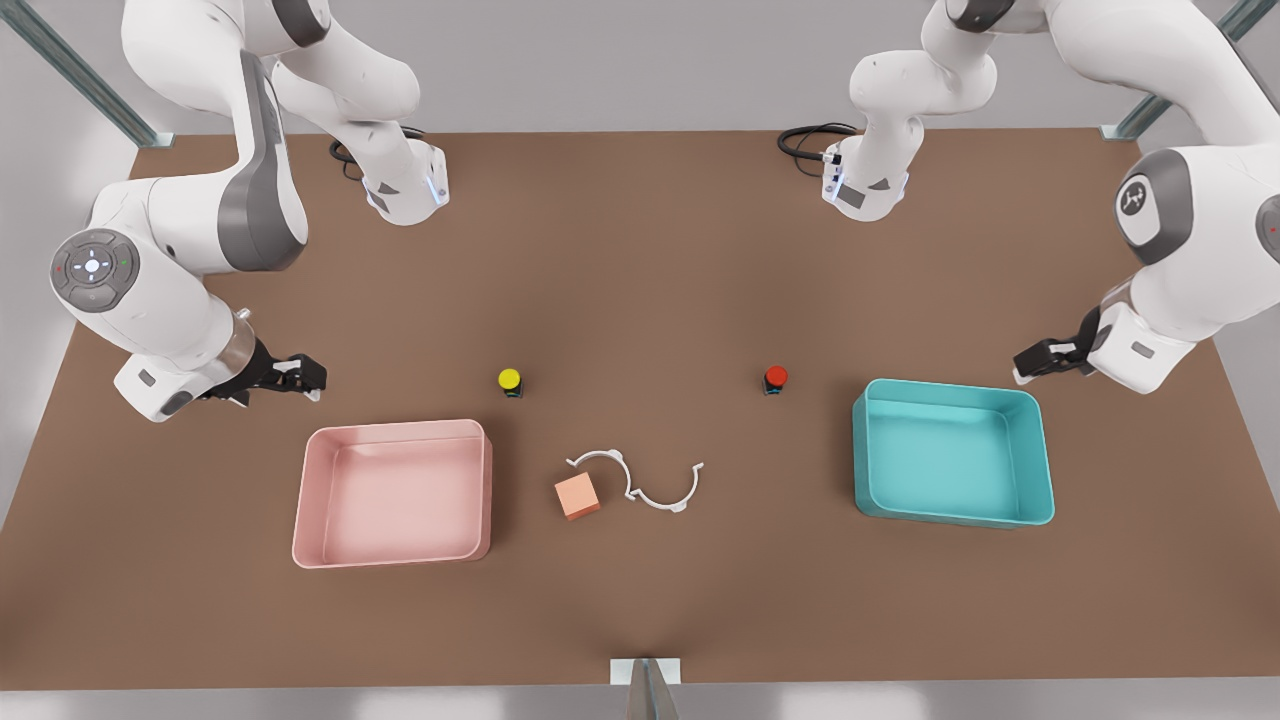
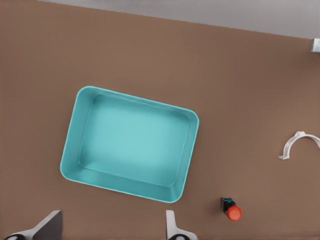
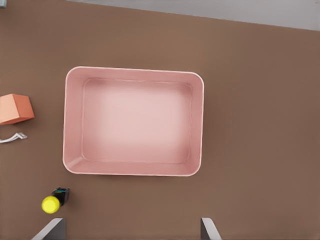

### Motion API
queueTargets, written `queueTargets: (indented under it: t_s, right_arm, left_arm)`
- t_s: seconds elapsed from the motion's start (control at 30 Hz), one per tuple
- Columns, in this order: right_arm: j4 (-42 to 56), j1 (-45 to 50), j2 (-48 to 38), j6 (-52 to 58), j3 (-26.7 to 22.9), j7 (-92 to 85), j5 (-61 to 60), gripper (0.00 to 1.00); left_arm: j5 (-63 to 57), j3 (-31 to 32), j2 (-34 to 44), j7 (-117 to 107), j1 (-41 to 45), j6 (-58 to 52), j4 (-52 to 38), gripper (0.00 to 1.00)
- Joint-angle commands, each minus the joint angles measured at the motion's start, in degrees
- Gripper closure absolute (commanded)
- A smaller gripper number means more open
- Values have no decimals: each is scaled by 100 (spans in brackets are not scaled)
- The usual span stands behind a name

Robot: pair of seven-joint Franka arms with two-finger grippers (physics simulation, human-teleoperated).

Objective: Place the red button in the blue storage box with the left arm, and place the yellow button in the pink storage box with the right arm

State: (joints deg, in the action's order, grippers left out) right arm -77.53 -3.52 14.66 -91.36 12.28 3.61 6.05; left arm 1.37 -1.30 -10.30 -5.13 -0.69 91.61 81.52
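The red button (image 1: 776,378) stands on the brown table, to the front view's left of the blue storage box (image 1: 950,452). My left gripper (image 1: 1032,361) hovers open and empty just behind that box's far right corner. The left wrist view shows the blue storage box (image 2: 130,143), the red button (image 2: 231,210) beside it, and my left gripper (image 2: 112,231) open. The yellow button (image 1: 510,381) stands behind the pink storage box (image 1: 395,492). My right gripper (image 1: 302,375) hangs open and empty behind the pink box's far left corner. The right wrist view holds the pink storage box (image 3: 133,121), the yellow button (image 3: 53,201) and my right gripper (image 3: 131,232).
A salmon-orange cube (image 1: 577,496) and a thin white curved wire piece (image 1: 640,482) lie between the two boxes. Both arm bases (image 1: 405,190) stand at the table's back edge. Both boxes are empty.
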Motion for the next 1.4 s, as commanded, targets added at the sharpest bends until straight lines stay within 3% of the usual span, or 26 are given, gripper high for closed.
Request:
queueTargets:
  t_s: [0.0,0.07,0.17,0.23,0.33,0.57,0.77,1.03,1.13,1.37]
  right_arm:
    - [10,0,-7,4,2,351,-7,0]
    - [-69,9,-33,21,11,351,-7,0]
    - [-895,0,-191,-330,880,526,-16,0]
    - [-1475,0,-183,-874,1540,1668,-16,0]
    - [-1959,35,195,-1763,2050,3092,11,0]
    - [-2170,404,714,-2141,2059,4314,336,0]
    - [-2662,334,705,-2141,2068,4877,292,0]
    - [-2706,325,1083,-2220,2059,4684,292,0]
    - [-2978,-61,1074,-2255,2393,4684,169,0]
    - [-3119,9,1294,-2492,2410,4710,169,0]
  left_arm:
    - [-5,7,2,759,-2,15,-4,0]
    - [-102,7,2,733,147,15,-4,0]
    - [-49,7,-332,-568,1193,225,119,0]
    - [258,7,-201,-595,1431,1403,1164,0]
    - [258,7,54,-946,1712,2616,2333,0]
    - [258,7,54,-1816,2363,4550,4012,0]
    - [267,7,-578,-2317,2626,5218,4056,0]
    - [258,7,-807,-2493,2899,5227,4206,0]
    - [258,7,-904,-2493,2987,5227,4355,0]
    - [258,7,-1132,-2493,3066,5227,4426,0]
